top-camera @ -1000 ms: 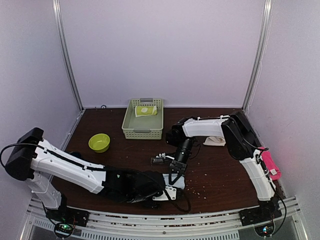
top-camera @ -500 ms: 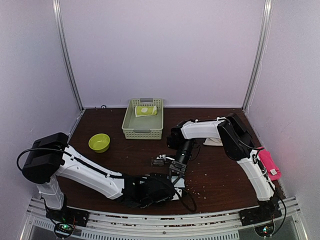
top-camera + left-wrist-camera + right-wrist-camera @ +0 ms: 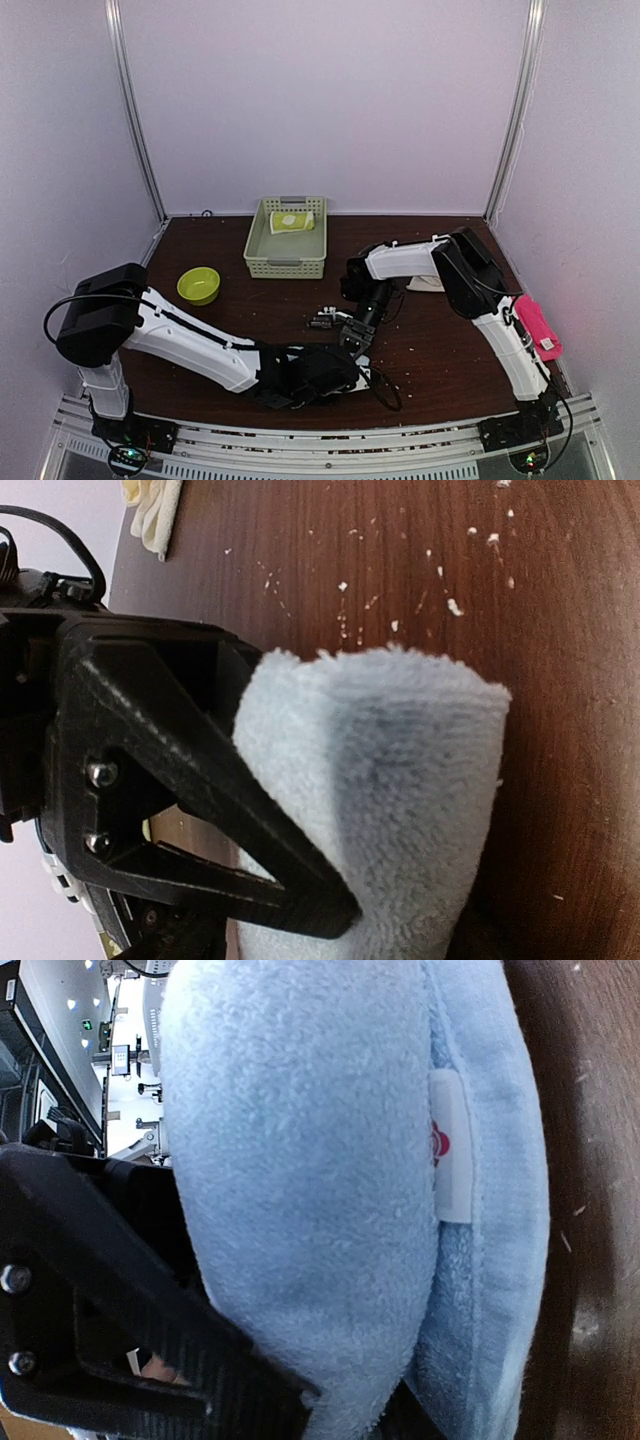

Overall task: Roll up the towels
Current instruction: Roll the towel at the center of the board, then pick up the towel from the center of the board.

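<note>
1. The light blue towel (image 3: 400,780) lies as a thick roll on the bench (image 3: 450,350), close to the middle of the near edge, with pale crumbs (image 3: 455,607) scattered beyond it.
2. The left claw (image 3: 352,376) reaches in low along the near edge. Its one visible finger (image 3: 200,770) lies against the side of the roll. The other finger is hidden, so I cannot tell whether this claw is clenched or released.
3. The right claw (image 3: 349,337) points down at the same spot from the far side and is grasping the light blue towel. The cloth bulges over its visible finger (image 3: 120,1290) and fills its wrist view.
4. A white tag (image 3: 450,1145) with a small red mark sits on the hemmed edge of that towel.
5. The lime-green towel (image 3: 291,222) rests inside the green basket (image 3: 285,265), at the middle of the far edge.
6. The cream-white towel (image 3: 427,283) lies towards the far right corner, partly behind the right arm.
7. The hot pink towel (image 3: 535,328) sits at the right edge, beside the right arm's lower link.
8. A lime-green bowl (image 3: 198,285) stands upright on the left side, apart from the basket.
</note>
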Tool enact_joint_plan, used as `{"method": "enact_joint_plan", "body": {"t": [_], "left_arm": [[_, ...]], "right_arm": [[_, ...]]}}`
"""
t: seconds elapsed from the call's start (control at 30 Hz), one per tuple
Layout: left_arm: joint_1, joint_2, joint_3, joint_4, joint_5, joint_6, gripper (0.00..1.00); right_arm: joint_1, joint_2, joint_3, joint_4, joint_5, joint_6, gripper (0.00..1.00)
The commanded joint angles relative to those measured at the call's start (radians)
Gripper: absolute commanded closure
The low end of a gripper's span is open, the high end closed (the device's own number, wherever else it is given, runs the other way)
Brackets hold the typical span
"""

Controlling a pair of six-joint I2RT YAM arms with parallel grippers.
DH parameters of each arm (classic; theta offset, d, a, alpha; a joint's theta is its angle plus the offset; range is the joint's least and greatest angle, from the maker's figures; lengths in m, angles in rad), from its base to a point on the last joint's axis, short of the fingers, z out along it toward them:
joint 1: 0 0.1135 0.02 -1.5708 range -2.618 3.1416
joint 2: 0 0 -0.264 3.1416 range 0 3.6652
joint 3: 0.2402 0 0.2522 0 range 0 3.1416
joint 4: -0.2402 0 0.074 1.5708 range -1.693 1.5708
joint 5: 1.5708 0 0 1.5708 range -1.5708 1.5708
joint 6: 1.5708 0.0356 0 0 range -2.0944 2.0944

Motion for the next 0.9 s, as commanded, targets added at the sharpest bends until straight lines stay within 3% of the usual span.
{"method": "enact_joint_plan", "body": {"t": [0.0, 0.23, 0.57, 0.87], "left_arm": [[0.064, 0.085, -0.019, -0.073, 0.073, -0.038, 0.28], [0.087, 0.131, -0.005, -0.131, 0.278, -0.010, 0.42], [0.118, 0.167, 0.042, -0.200, 0.365, 0.006, 0.63], [0.167, 0.086, 0.071, -0.224, 0.356, 0.025, 0.80]], "right_arm": [[0.004, 0.062, -0.032, 0.106, 0.128, -0.008, 0.66], [-0.073, -0.066, 0.000, 0.106, 0.141, -0.004, 0.41], [-0.254, -0.345, -0.016, 0.107, 0.168, 0.030, 0.34], [-0.396, -0.684, -0.285, 0.187, 0.173, -0.017, 0.29]]}}
